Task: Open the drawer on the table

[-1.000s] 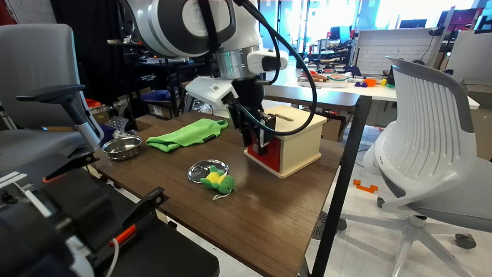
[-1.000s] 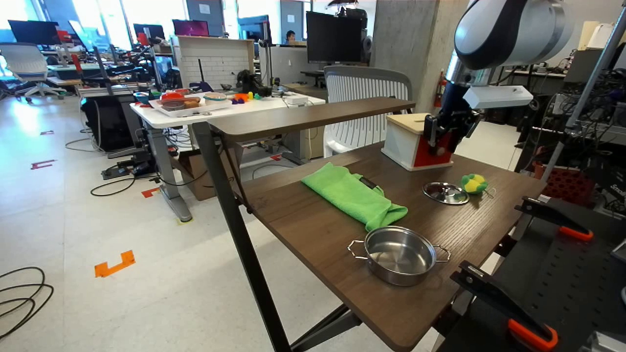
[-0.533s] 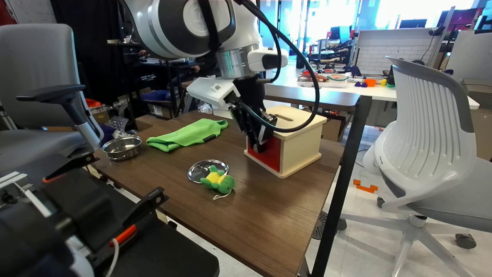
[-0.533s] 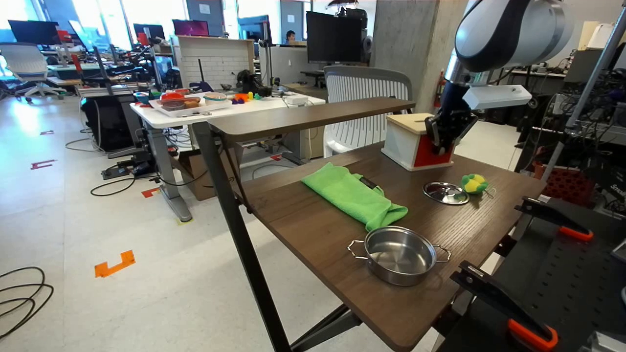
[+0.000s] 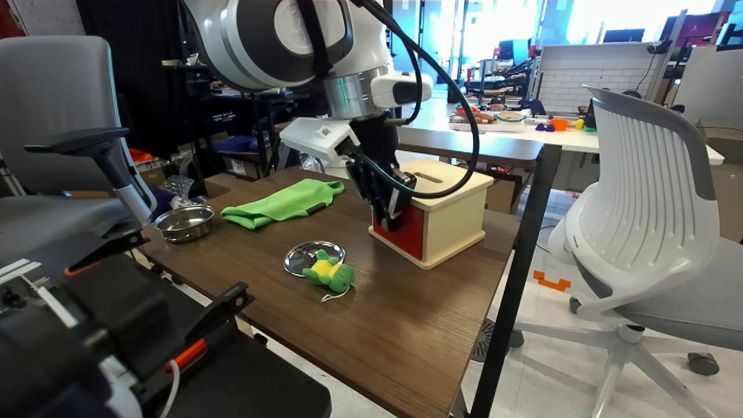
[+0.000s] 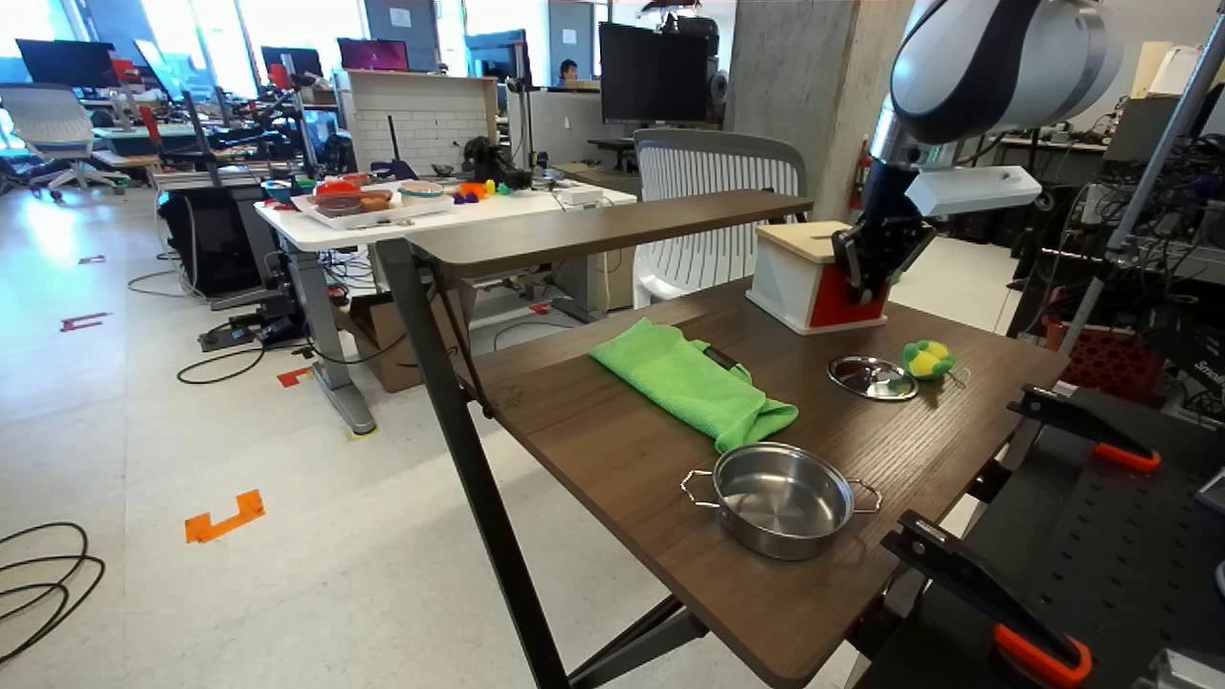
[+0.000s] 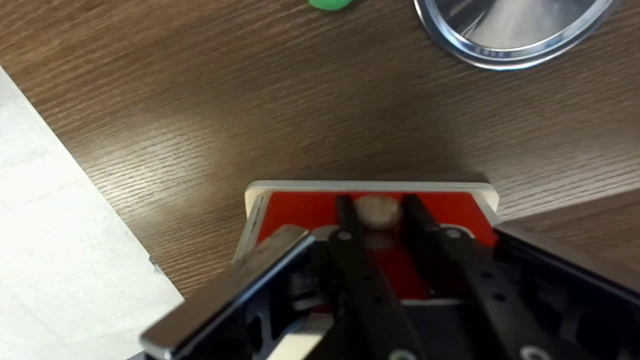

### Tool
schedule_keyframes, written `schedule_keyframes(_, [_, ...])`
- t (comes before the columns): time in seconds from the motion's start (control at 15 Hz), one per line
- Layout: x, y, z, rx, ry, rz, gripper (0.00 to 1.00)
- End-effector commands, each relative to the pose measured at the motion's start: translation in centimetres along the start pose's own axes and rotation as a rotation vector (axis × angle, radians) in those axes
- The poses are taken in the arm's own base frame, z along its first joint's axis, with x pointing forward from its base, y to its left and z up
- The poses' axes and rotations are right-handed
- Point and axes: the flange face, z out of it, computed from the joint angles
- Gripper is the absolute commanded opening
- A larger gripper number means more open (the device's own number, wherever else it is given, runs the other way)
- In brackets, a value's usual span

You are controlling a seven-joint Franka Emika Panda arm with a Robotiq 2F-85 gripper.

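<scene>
The drawer's red front (image 5: 411, 232) sits flush in the pale wooden box (image 5: 457, 223) on the dark brown table (image 5: 383, 325). The red front also shows in an exterior view (image 6: 831, 304) and in the wrist view (image 7: 300, 207). Its round wooden knob (image 7: 378, 214) stands between my fingertips in the wrist view. My gripper (image 7: 378, 206) is shut on the knob, one finger against each side. In both exterior views the gripper (image 5: 389, 222) is tilted down in front of the drawer, and its fingers largely hide the knob.
A shiny round lid (image 5: 305, 255) and a green-yellow plush toy (image 5: 331, 273) lie in front of the drawer. A green cloth (image 6: 689, 383) and a steel pot (image 6: 785, 498) lie farther along the table. A raised shelf (image 6: 612, 230) runs behind the table.
The fingers stood wider apart one second ago and have closed in on the knob. The wrist has shifted only slightly. The box and drawer have not visibly moved.
</scene>
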Motion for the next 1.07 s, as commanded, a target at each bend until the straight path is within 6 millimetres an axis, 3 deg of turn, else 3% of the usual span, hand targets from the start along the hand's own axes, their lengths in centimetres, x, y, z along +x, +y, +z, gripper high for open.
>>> schedule_keyframes(0.0, [-1.6, -0.2, 0.3, -0.023, -0.014, -0.037, 0.07])
schedule_keyframes(1.0, [-5.9, -1.2, 0.8, 0.001, -0.039, -0.132, 0.07])
